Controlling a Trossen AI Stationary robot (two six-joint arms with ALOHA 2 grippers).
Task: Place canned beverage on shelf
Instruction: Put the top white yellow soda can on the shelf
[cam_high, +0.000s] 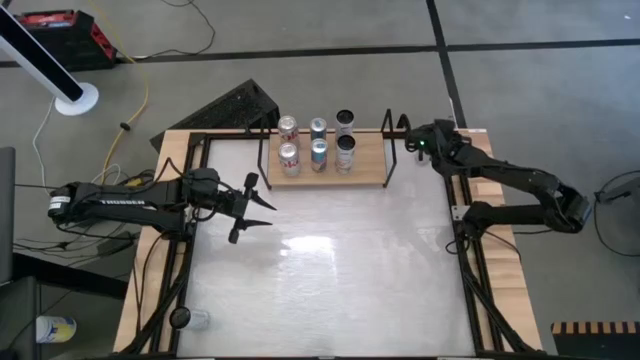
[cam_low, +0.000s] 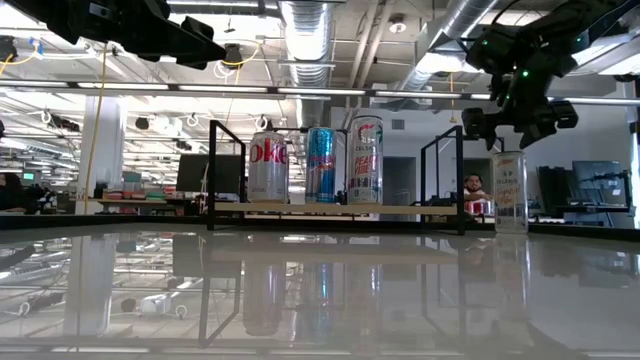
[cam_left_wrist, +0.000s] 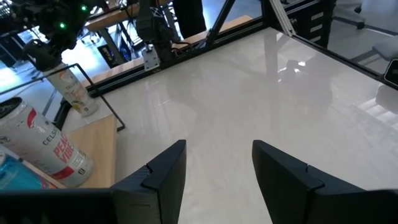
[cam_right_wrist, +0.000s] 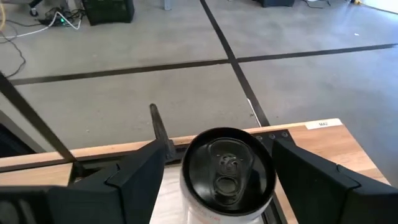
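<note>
At upper right, the right gripper stood spread around a tall can beside the shelf. The left gripper hung empty at centre left, fingers spread.

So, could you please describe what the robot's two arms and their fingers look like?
Both are slim, matte-black jointed arms. The left arm carries white lettering along its forearm; the right arm shows small green indicator lights near the wrist. Each ends in two flat, wedge-shaped dark fingers, and thin black cables trail from the arm bases.
</note>
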